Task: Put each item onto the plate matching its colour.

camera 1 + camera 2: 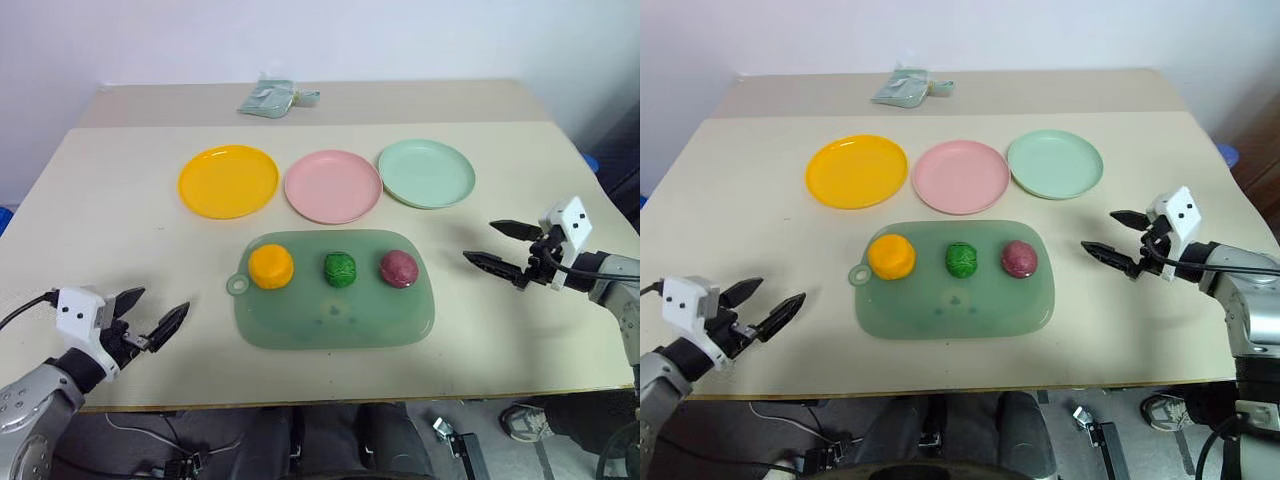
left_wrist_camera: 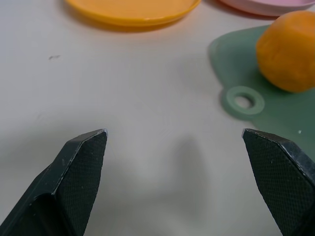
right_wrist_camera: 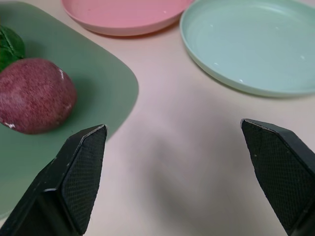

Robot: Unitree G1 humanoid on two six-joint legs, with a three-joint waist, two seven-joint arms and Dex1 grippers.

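Three items lie in a row on a translucent green board (image 1: 330, 310): an orange lump (image 1: 271, 266) at its left, a bumpy dark green lump (image 1: 340, 269) in the middle, a magenta-red lump (image 1: 399, 268) at its right. Behind the board stand a yellow-orange plate (image 1: 229, 181), a pink plate (image 1: 332, 186) and a mint green plate (image 1: 426, 173), all bare. My left gripper (image 1: 152, 318) hovers open near the table's front left, apart from the board's loop handle (image 2: 242, 101). To the right of the board my right gripper (image 1: 503, 246) is open, pointing toward the magenta-red lump (image 3: 34, 96).
A pale grey-green pouch (image 1: 272, 98) lies at the back of the table, beyond the plates. The table's front edge runs in front of both grippers. Open tabletop lies to the left and right of the board.
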